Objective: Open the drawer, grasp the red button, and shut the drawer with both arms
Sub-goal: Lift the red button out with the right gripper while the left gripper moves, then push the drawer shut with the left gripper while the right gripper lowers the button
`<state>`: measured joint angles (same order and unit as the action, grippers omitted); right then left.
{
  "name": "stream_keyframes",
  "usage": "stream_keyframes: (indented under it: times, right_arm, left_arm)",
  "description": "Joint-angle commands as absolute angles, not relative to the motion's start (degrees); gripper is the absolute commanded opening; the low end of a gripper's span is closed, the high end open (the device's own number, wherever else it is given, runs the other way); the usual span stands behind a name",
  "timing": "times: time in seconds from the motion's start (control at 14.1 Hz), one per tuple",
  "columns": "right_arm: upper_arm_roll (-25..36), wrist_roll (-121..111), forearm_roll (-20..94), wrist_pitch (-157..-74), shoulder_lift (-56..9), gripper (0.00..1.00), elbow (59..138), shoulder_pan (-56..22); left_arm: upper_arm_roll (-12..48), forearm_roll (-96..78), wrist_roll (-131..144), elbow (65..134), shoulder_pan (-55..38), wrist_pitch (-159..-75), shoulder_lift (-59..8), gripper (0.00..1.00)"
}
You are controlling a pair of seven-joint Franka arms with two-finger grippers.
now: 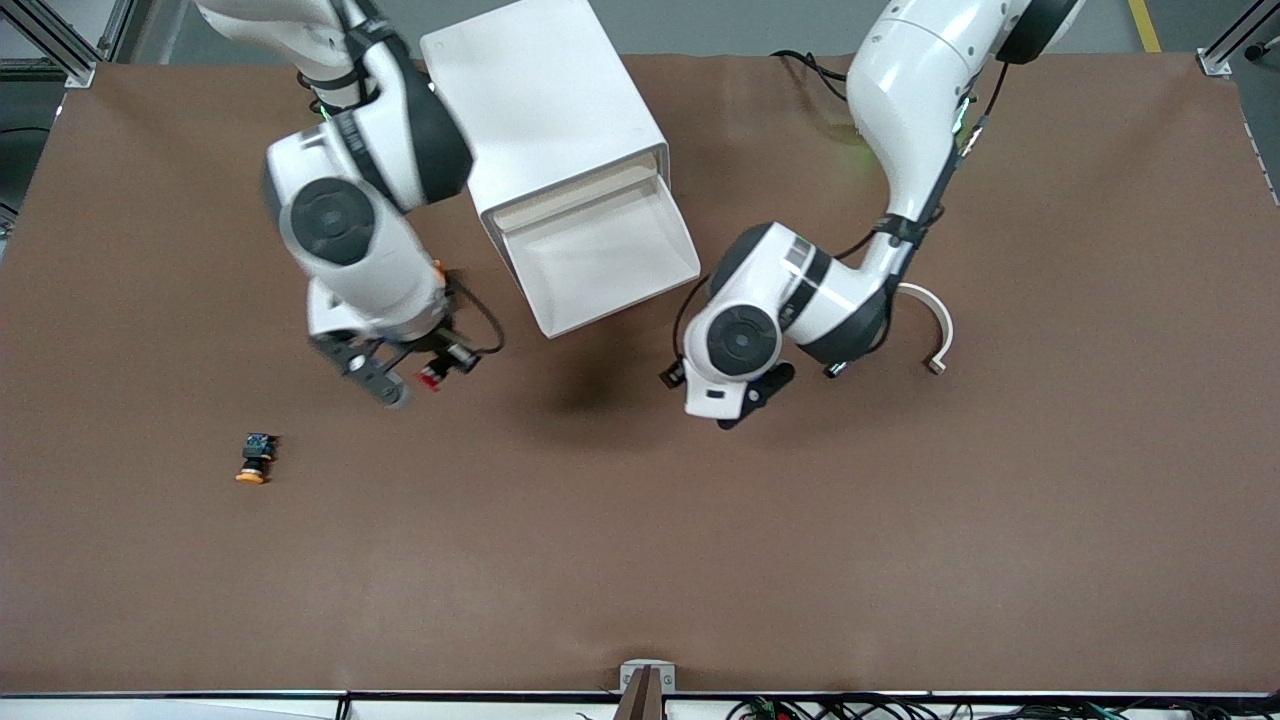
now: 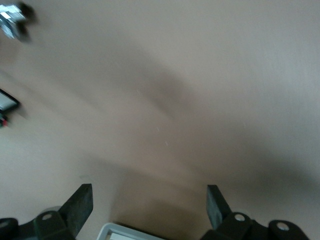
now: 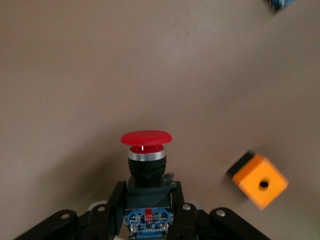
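Observation:
The uppermost drawer [image 1: 600,255] of the white cabinet [image 1: 545,110] is pulled out, and the tray shows nothing inside. My right gripper [image 1: 440,368] is above the table beside the drawer, toward the right arm's end. It is shut on the button [image 1: 432,375]. In the right wrist view the red cap [image 3: 146,138] points away from the gripper [image 3: 147,200], whose fingers [image 3: 112,205] clamp the black body. My left gripper [image 1: 722,398] hovers over the table just past the drawer's front corner, toward the left arm's end. In the left wrist view it [image 2: 148,205] is open and empty.
An orange-capped button [image 1: 255,460] lies on the table toward the right arm's end, nearer the front camera. An orange box with a hole [image 3: 260,180] lies under the right arm. A white curved strip [image 1: 935,325] lies by the left arm.

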<state>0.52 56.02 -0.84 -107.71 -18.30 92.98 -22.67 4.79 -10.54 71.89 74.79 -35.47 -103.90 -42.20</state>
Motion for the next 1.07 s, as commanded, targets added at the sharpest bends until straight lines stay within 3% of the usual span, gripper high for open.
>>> stream_keyframes:
  times: [0.0,0.64,0.99]
  right_arm:
    - [-0.7,42.06,-0.09,-113.01,-18.19,0.0,97.55,-16.02]
    - [-0.62,14.95,-0.09,-134.19,-20.83,0.0,112.93,-3.79]
    - [-0.62,10.37,-0.88,-140.18,-26.62,0.0,113.03,-1.58]
  left_arm:
    - [4.66,-9.49,71.8,80.93,-39.45,-109.06,-38.68,1.0]
    - [8.78,-10.2,81.9,83.23,-46.58,-114.96,-38.5,1.0]
    - [11.51,-9.58,87.18,84.81,-49.74,-115.84,-38.32,1.0]
